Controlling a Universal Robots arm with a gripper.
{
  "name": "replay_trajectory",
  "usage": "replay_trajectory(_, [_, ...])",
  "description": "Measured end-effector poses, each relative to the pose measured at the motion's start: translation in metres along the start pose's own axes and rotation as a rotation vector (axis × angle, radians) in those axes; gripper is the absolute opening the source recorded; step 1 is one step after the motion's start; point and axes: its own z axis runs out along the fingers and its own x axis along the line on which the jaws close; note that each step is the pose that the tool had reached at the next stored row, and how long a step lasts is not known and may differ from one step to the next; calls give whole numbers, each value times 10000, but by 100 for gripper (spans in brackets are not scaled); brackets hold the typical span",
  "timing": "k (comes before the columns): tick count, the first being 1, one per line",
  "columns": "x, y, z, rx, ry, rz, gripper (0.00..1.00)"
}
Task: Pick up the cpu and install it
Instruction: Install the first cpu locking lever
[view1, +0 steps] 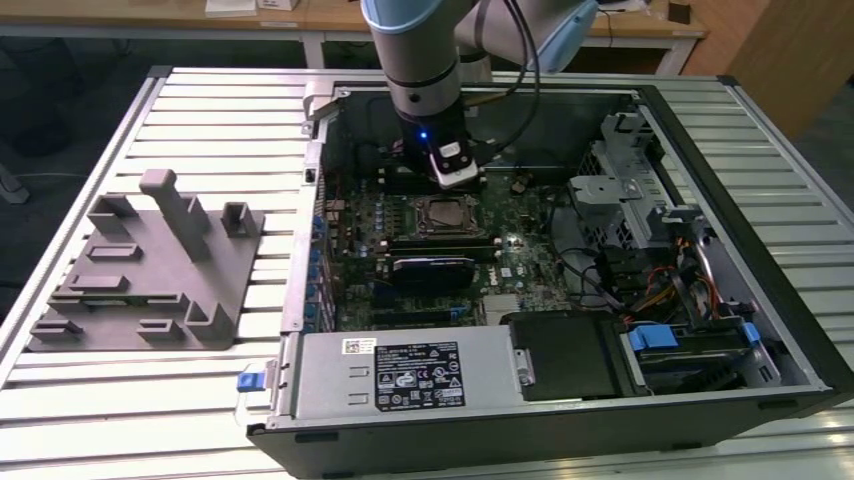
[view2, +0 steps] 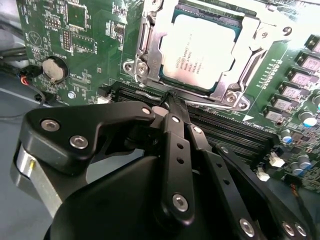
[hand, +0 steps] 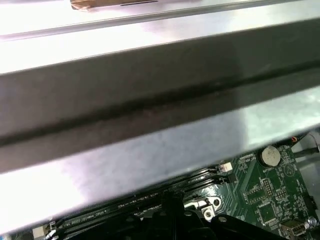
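The cpu (view2: 197, 52), a silvery square chip, lies flat in the motherboard socket with the metal socket frame (view2: 145, 40) around it. In the exterior view the cpu (view1: 443, 213) sits mid-board inside the open computer case. My gripper (view2: 172, 100) hangs just outside the socket's edge, over the memory slots (view2: 225, 127). Its black fingers (view2: 172, 145) are pressed together with nothing between them. In the exterior view the gripper (view1: 459, 183) is just behind the socket. In the first wrist view the gripper (hand: 172, 202) points at the socket frame's corner (hand: 202, 204).
The open case wall (hand: 150, 100) stands close behind the arm. A grey fixture block (view1: 147, 265) rests on the slatted table at the exterior view's left. The power supply (view1: 400, 375) and drive cage (view1: 627, 200) crowd the case. A coin battery (view2: 54, 69) sits on the board.
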Motion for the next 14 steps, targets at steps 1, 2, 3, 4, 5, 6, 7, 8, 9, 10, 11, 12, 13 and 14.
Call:
replay_trajectory(1, [-1,1,0,20,-19,79,11])
replay_trajectory(2, [-2,1,1,39,-40,165,11])
replay_trajectory(3, [-2,1,2,60,-62,257,11])
replay_trajectory(4, [-2,0,3,78,-80,339,11])
replay_trajectory(5, [-2,0,4,95,-97,410,11])
replay_trajectory(6, [-2,0,5,110,-112,480,11])
replay_trajectory(7, [-2,-1,5,118,-121,522,11])
replay_trajectory(8, [-2,0,5,122,-125,546,11])
replay_trajectory(9, [-1,1,6,127,-131,573,11])
replay_trajectory(10, [-1,3,6,131,-137,599,11])
replay_trajectory(11, [-1,2,6,131,-138,604,11])
replay_trajectory(12, [-1,2,6,132,-138,605,11])
replay_trajectory(13, [-1,2,6,132,-139,606,11])
replay_trajectory(14, [-1,3,6,132,-139,607,11])
